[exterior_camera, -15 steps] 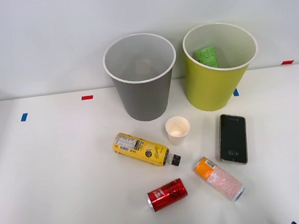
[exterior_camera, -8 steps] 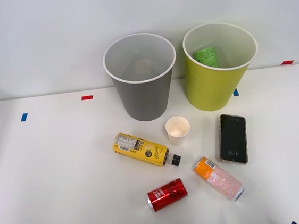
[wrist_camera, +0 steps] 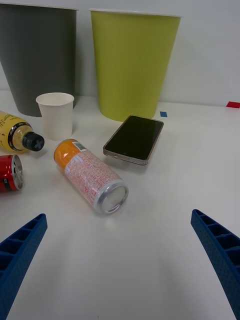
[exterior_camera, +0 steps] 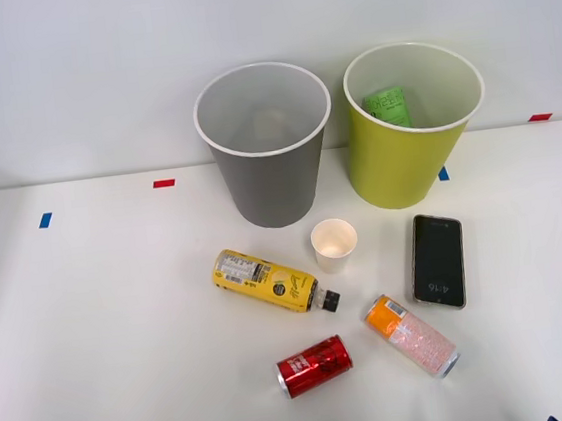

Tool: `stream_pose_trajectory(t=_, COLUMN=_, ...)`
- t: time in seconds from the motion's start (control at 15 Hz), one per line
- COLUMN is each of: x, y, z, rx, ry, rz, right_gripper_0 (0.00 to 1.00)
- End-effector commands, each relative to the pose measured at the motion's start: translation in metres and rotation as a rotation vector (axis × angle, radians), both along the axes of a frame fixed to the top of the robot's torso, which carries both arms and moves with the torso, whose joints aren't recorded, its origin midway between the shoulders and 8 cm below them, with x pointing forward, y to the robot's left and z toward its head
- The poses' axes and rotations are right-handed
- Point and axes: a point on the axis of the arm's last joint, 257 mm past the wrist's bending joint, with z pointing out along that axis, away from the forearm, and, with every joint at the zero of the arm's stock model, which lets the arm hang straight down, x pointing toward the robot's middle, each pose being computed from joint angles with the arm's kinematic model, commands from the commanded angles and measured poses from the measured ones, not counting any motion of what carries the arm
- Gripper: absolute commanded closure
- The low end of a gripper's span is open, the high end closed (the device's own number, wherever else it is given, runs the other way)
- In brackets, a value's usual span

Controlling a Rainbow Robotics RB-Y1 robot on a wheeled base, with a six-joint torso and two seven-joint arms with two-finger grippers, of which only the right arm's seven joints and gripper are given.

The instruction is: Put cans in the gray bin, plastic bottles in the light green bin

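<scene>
Nothing on the white table (exterior_camera: pixel 92 321) has shifted over the last second, though a green item is already in the lime bin. Lying loose are the slim orange-to-pink metal can (wrist_camera: pixel 91 175), the short red can (exterior_camera: pixel 314 365) and the yellow plastic bottle with a black cap (exterior_camera: pixel 266 279). Behind stand the smooth tapered gray bin (exterior_camera: pixel 266 144) and lime bin (exterior_camera: pixel 414 121). The right gripper (wrist_camera: pixel 120 260) waits spread wide, empty, nearest the slim can.

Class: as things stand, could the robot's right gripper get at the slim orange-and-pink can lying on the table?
Probably yes: the right gripper is open, and the slim orange-and-pink can lies just ahead on bare white table.
</scene>
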Motion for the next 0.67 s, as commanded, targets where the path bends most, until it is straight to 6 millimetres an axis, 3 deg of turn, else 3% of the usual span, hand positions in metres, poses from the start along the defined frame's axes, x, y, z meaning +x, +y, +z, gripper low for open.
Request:
stream_pose_trajectory(t=0.07, x=0.000, y=0.000, z=0.000, rx=0.000, ry=0.000, rz=0.000, right_gripper_0=0.00)
stream_pose_trajectory(t=0.13, x=0.000, y=0.000, z=0.000, rx=0.000, ry=0.000, rz=0.000, right_gripper_0=0.00)
stream_pose_trajectory(t=0.2, x=0.004, y=0.000, z=-0.012, rx=-0.002, ry=0.017, rz=0.000, right_gripper_0=0.00)
stream_pose_trajectory(t=0.4, x=0.011, y=0.010, z=0.010, rx=-0.024, ry=-0.029, rz=0.039, right_gripper_0=0.00)
stream_pose_trajectory(t=0.67, x=0.040, y=0.017, z=0.020, rx=-0.030, ry=0.061, rz=0.125, right_gripper_0=0.00)
